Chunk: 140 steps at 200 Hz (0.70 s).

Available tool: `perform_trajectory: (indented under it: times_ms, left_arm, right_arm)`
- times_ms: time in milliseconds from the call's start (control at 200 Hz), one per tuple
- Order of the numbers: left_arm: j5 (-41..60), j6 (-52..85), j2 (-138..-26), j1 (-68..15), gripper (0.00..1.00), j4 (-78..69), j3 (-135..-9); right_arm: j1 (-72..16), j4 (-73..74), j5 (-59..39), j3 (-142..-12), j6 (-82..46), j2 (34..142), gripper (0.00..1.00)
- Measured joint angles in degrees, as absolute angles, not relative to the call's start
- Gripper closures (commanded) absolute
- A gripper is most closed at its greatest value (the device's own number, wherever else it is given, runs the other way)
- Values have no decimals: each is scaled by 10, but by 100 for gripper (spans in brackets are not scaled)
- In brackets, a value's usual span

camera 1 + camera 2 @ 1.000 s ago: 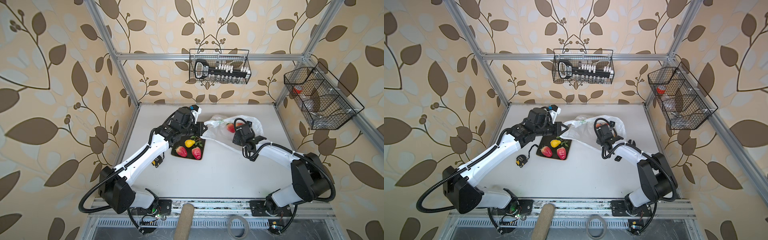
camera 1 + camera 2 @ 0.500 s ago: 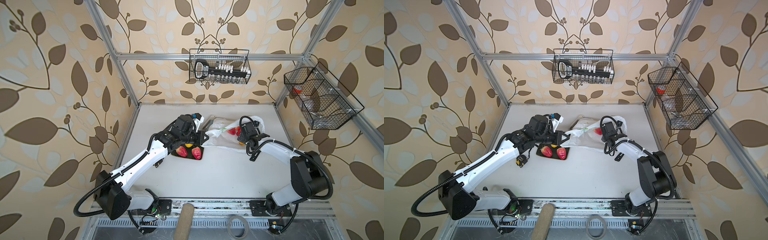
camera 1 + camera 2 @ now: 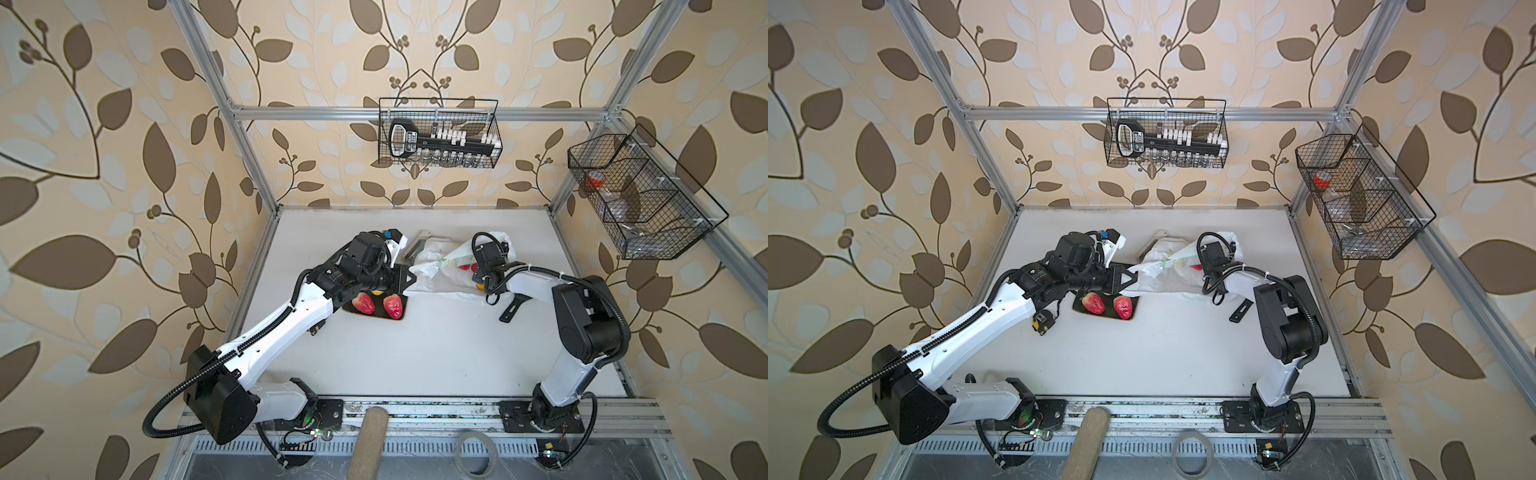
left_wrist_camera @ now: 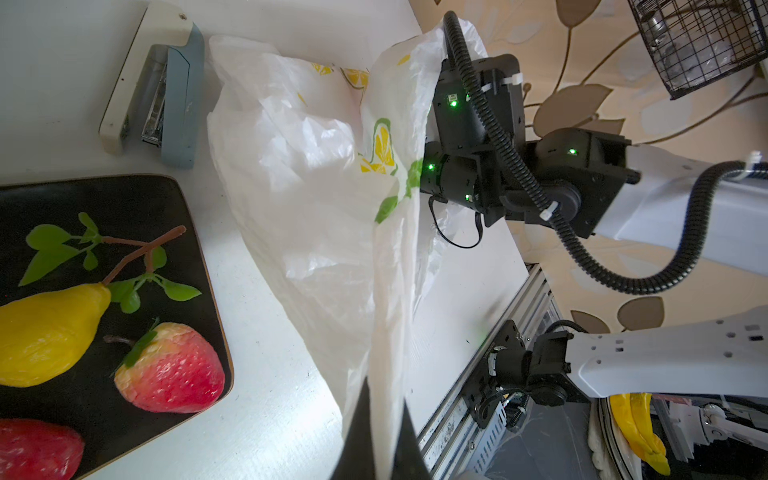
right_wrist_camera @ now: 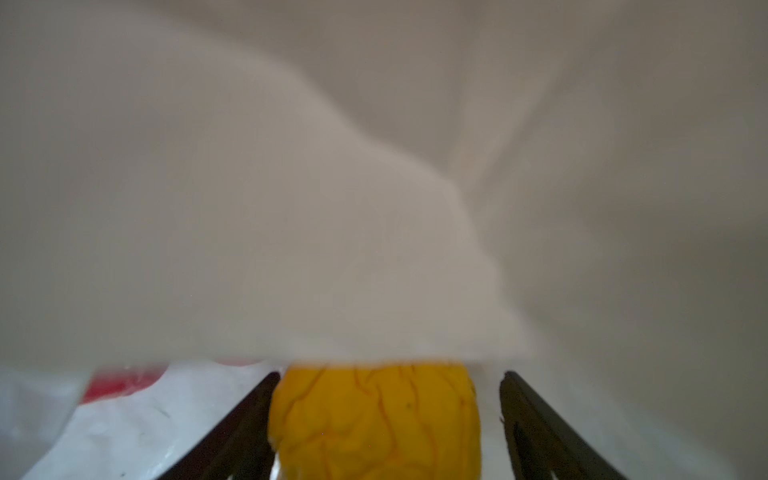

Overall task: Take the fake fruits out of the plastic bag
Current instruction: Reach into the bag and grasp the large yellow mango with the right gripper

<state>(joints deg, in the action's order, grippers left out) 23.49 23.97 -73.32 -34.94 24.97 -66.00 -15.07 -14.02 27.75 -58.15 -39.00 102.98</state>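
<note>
Inside the plastic bag [image 3: 436,272], which lies crumpled toward the back of the table [image 3: 415,357], we see a yellow fruit [image 5: 374,419] with a blurred red fruit [image 5: 120,380] near it. Our right gripper [image 5: 390,382] reaches into the bag, jaws spread on either side of the yellow fruit and not clenched on it. Our left gripper [image 4: 384,415] pinches the bag's edge, pulling the film taut. Just beside the bag, the dark plate [image 4: 124,195] carries a yellow pear [image 4: 45,332] and two strawberries [image 4: 170,370]. A stapler [image 4: 158,83] lies near the bag's far side.
</note>
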Motion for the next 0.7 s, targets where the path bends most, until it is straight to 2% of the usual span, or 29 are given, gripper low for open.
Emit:
perform_trajectory:
  times_ms: [255,401,701]
  left_arm:
    - [233,239,-733,-349,100,255,-660]
    - [223,240,-733,-349,100,255,-660]
    - [204,241,-750,-349,100,236,-660]
  right_arm:
    - [-148,-121,261,-588,-369,1044,52]
    - [-148,-122,245,-587,-358,1017,53]
    - [-162,-109,177,-540,-347,875,53]
